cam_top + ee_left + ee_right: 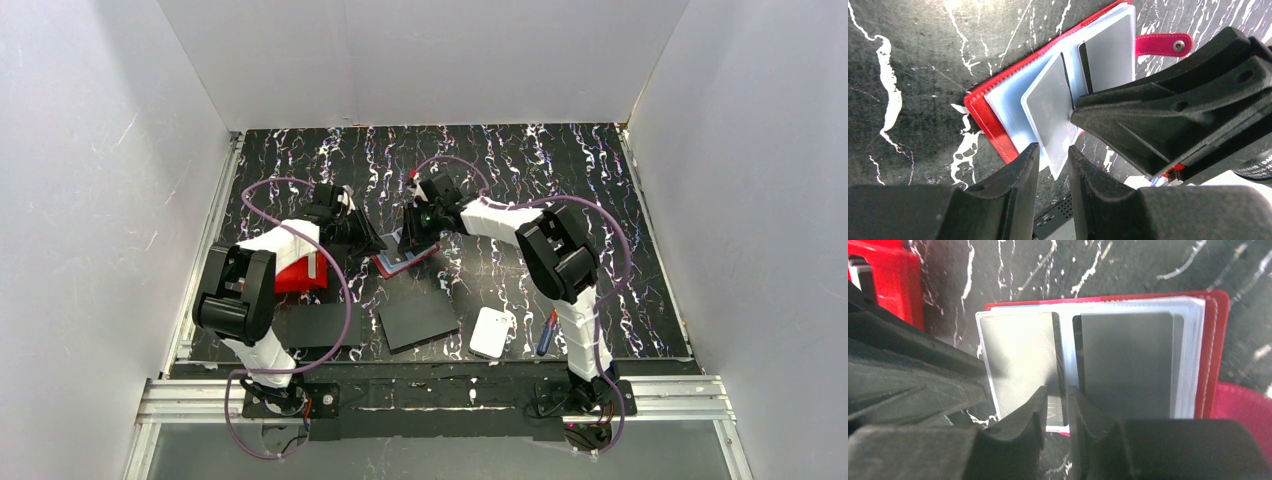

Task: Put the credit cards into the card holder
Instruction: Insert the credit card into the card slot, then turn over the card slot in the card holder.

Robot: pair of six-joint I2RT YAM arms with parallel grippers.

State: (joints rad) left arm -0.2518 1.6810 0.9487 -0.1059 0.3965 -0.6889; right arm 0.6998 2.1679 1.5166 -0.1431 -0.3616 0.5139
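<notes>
The card holder (405,257) lies open on the mat, red cover down and clear sleeves up. In the left wrist view one clear sleeve of the holder (990,122) sits tilted, lifted off the pages below. Its lower corner pokes between my left gripper's (1052,149) jaws, which stand a narrow gap apart. A card (1110,50) sits in the other sleeve. My right gripper (1057,389) points down at the holder's middle (1215,340), jaws a narrow gap apart, between the two sleeves (1018,357) (1125,360). In the top view both grippers (367,240) (415,235) meet over the holder.
A bright red bin (300,272) stands under the left arm. Two black flat sheets (418,318) (318,325) lie near the front. A white rounded pad (492,332) and a blue pen (547,335) lie at front right. White walls close in the mat.
</notes>
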